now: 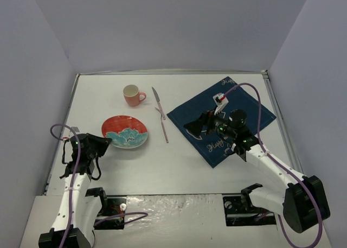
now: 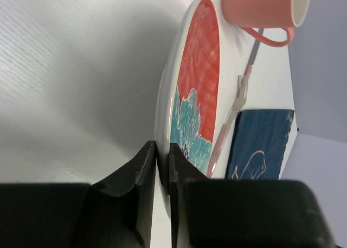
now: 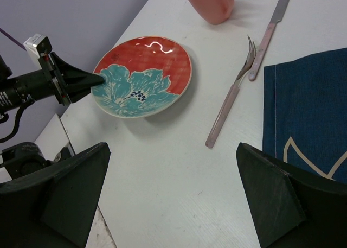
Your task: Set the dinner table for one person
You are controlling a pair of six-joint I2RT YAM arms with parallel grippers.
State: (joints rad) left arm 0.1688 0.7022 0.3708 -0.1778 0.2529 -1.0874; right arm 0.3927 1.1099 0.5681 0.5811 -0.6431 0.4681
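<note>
Dinner table (image 1: 179, 169): left fingers (image 2: 142, 175) pinch plate (image 2: 201, 58) rim; right fingers (image 3: 68, 196) spread over cloth (image 1: 246, 104) edge.

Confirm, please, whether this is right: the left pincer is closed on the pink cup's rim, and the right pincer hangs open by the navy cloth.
Not quite: the left wrist view shows the left pincer closed on the red and teal plate's rim, not the pink cup's. The right pincer does hang open by the navy cloth.
</note>
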